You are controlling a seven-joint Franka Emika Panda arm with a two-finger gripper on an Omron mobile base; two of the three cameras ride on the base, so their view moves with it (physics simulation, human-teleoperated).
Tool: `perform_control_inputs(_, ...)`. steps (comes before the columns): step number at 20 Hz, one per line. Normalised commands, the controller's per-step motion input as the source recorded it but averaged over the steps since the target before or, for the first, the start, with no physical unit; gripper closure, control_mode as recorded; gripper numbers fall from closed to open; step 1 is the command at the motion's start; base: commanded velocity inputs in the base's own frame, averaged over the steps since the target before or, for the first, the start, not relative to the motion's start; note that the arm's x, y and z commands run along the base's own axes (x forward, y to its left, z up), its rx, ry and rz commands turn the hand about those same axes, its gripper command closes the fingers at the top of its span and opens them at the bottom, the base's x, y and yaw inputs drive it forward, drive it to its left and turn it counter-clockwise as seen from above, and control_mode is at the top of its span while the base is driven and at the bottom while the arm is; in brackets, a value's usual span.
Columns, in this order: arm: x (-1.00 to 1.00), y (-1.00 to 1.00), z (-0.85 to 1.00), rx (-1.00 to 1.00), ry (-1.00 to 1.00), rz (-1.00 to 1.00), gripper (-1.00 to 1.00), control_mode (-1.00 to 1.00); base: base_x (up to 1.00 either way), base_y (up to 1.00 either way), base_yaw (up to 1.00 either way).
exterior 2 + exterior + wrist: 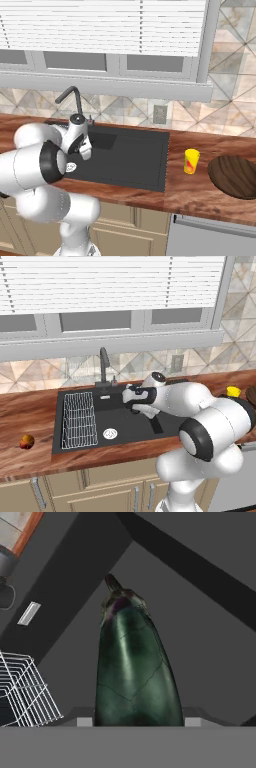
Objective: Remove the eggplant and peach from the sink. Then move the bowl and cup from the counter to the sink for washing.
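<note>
**Eggplant being gripped above the sink basin**

Brown wood-grain counter (pixel 30 416) is being shown running below a tiled wall and a blinded window. Set into it, the sink (pixel 145 170) is being seen as a black basin with its wire rack (pixel 79 420) at the left and the silver drain (pixel 110 433) beside that. The white arm (pixel 200 411) is being stretched over the basin, so the gripper (pixel 134 404) is being largely covered by the wrist in both base views, and what it carries cannot be made out there.

In the hand view, the eggplant (pixel 132 672) is being pinched between the two fingertips, its long axis lying along the gripper, with the stem end pointing away from the camera toward the basin wall. Its near end is being cut off at the bottom edge.

The bowl (pixel 235 175) is being cropped by the right edge of the right base view, near the cup (pixel 191 161). The peach (pixel 27 442) is being left on the counter, left of the sink.
</note>
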Motion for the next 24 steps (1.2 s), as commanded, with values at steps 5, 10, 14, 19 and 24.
perform_control_inputs(5, -0.16, 0.0, 0.15, 0.0, 0.0, 0.01, 1.0, -1.0, 0.0, 0.0, 0.0)
perform_control_inputs(10, -0.17, 0.0, 0.1, 0.0, 0.0, 0.0, 1.0, -1.0, 0.0, 0.0, 0.0)
perform_control_inputs(14, -0.2, 0.0, 0.08, 0.0, 0.0, 0.02, 1.0, -1.0, 0.0, 0.0, 0.0)
perform_control_inputs(19, -0.2, 0.0, 0.09, 0.0, 0.0, 0.04, 1.0, -1.0, 0.0, 0.0, 0.0)
perform_control_inputs(24, -0.17, 0.01, 0.11, 0.0, -0.01, 0.06, 1.0, -1.0, 0.0, 0.0, 0.0)
